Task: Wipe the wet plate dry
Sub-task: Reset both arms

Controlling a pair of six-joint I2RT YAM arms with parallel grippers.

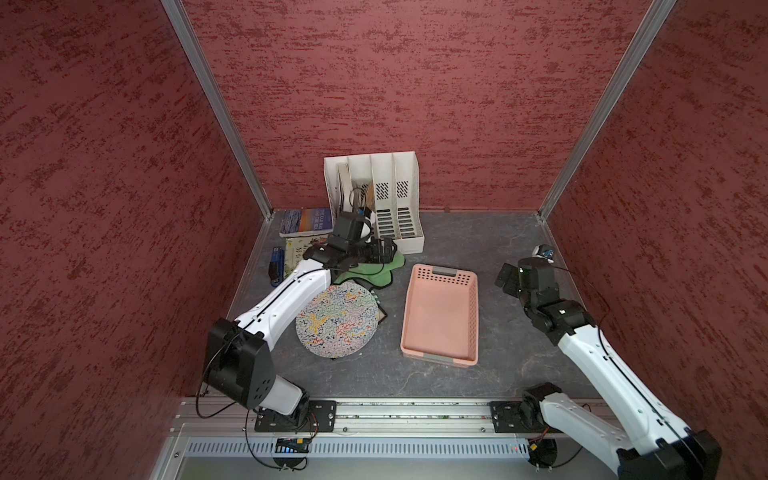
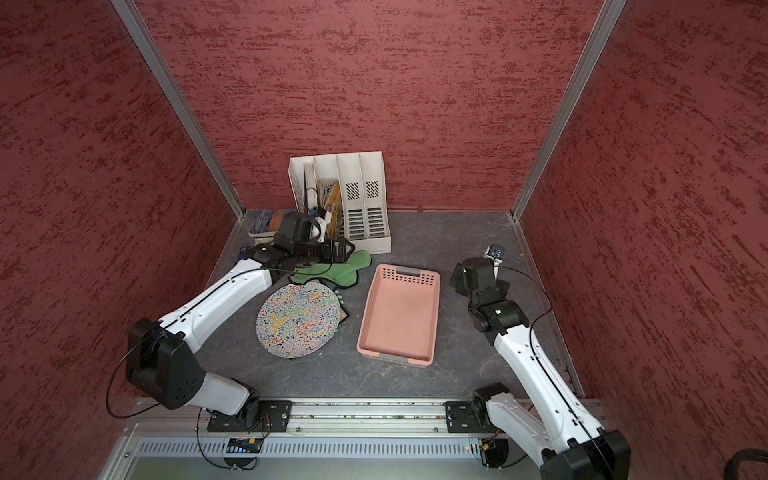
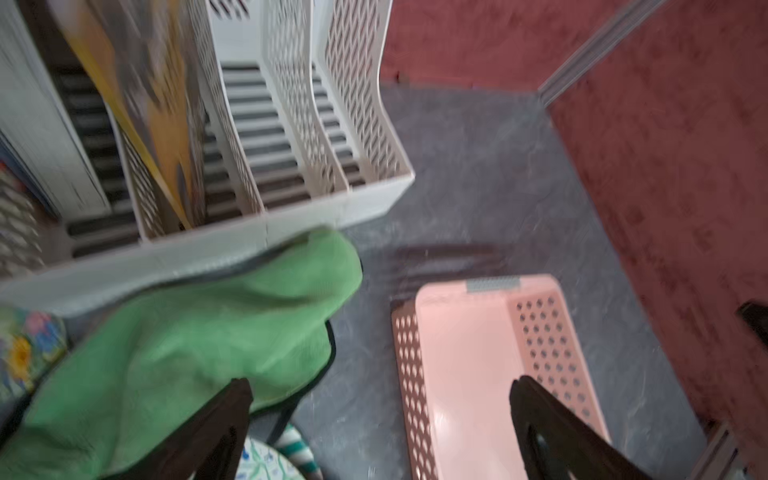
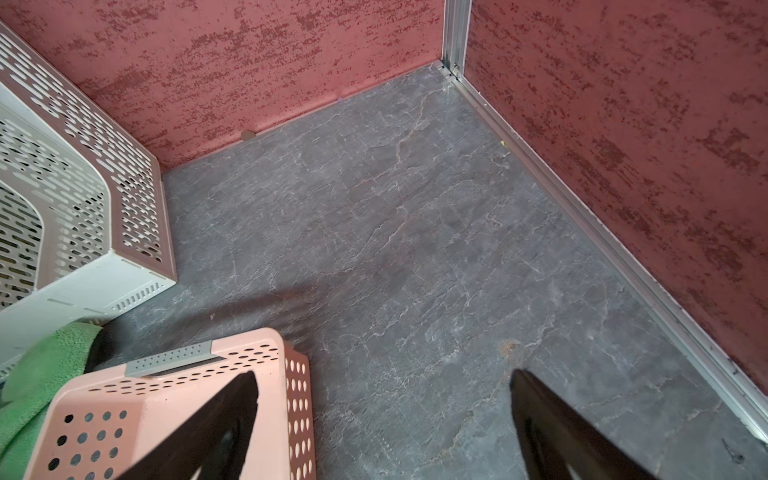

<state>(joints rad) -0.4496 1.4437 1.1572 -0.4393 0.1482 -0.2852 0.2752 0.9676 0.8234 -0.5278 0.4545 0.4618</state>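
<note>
Both grippers are spread wide and hold nothing. The left gripper (image 3: pixel 380 382) hangs high over the edge of the green cloth (image 3: pixel 208 332); one finger overlaps the fabric in the left wrist view, though it does not touch. The right gripper (image 4: pixel 382 374) hangs over bare table beside the basket's far corner.

The left arm (image 1: pixel 286 295) rises from the front rail to a raised elbow. Its white forearm slants toward the back, and the wrist turns so the gripper points sideways toward the right. The right arm (image 1: pixel 598 365) comes in from the front right corner, its forearm slanting back and inward, its wrist folded down.

The grey table (image 1: pixel 457 374) carries a white file rack (image 1: pixel 399 195) against the back wall, with the cloth's far edge against its base. A pink basket (image 1: pixel 440 316) sits between the arms.

The plate (image 1: pixel 336 322), round with multicoloured squiggles, lies flat between the left forearm and the basket, apart from both grippers. The cloth sits just behind it, overlapping its far rim.

Books (image 1: pixel 307 220) lie in the back left corner. A green-and-white striped piece (image 1: pixel 376 299) peeks out from under the plate's right edge.
</note>
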